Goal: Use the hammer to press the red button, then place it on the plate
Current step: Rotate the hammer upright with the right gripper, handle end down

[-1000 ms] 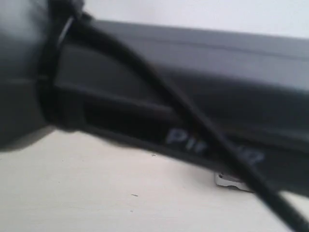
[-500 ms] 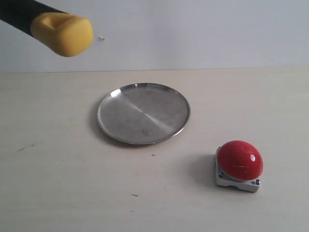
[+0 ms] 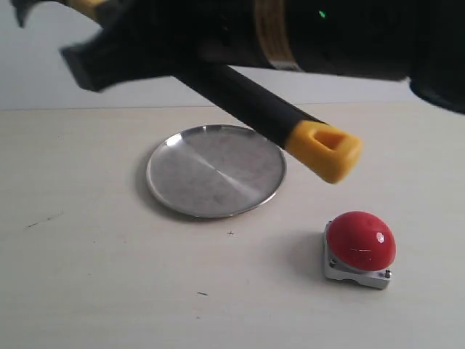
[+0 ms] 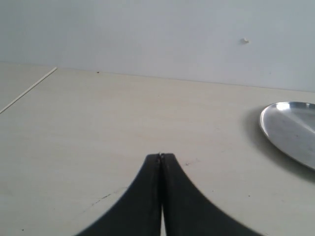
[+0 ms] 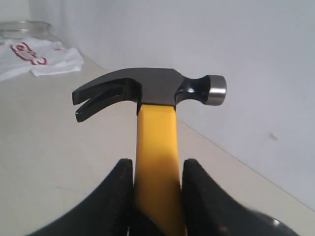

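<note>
My right gripper (image 5: 156, 164) is shut on the hammer's yellow handle, just below the dark grey claw head (image 5: 147, 88), and holds the hammer (image 3: 276, 123) in the air. In the exterior view the black handle slants down from the blurred arm along the top. Its yellow looped end (image 3: 325, 151) hangs above the table between the plate and the button. The silver plate (image 3: 216, 171) lies empty at the table's middle. At the front right the red button (image 3: 361, 240) sits on its silver base. My left gripper (image 4: 161, 157) is shut and empty, well above the table, with the plate's rim (image 4: 290, 128) beside it.
The right arm's dark body (image 3: 341, 36) fills the top of the exterior view, close to the camera. A white cloth with red print (image 5: 42, 56) and a glass object (image 5: 24, 25) lie far off in the right wrist view. A pale wall runs behind the table.
A second ago the arm blocked the exterior view. Half a second ago only the yellow handle end showed at top left. It has swung right and down, towards the button.
</note>
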Motion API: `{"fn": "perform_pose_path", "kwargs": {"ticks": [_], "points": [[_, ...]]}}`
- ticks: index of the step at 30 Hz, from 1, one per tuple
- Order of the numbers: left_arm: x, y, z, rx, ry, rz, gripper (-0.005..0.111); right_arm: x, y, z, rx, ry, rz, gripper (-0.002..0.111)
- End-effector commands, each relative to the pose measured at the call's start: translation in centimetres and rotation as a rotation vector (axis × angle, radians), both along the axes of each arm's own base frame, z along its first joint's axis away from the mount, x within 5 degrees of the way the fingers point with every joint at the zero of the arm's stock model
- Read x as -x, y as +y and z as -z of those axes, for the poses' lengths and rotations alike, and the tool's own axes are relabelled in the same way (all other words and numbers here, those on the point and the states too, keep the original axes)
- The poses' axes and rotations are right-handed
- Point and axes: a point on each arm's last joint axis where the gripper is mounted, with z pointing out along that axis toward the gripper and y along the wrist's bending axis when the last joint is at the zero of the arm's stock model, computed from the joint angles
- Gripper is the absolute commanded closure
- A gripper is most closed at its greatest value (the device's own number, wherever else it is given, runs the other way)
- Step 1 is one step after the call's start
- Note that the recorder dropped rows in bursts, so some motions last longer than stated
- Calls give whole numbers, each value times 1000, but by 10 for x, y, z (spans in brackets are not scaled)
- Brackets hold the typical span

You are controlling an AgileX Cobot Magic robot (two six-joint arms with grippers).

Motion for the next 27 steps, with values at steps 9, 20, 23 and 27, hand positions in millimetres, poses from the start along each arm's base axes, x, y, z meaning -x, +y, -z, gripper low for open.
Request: {"fn": "perform_pose_path", "kwargs": {"ticks": [9, 20, 23, 27], "points": [[0, 0, -1, 6, -9, -2, 107, 11, -45, 34, 84, -33, 138, 108], [0, 0, -1, 6, -9, -2, 107, 12, -46, 41, 72, 8, 137, 108], [0, 0, -1, 6, -9, -2, 107, 12, -46, 41, 69, 11, 137, 108], [0, 0, -1, 6, -9, -2, 107, 13, -45, 41, 51, 32, 130, 108]]}}
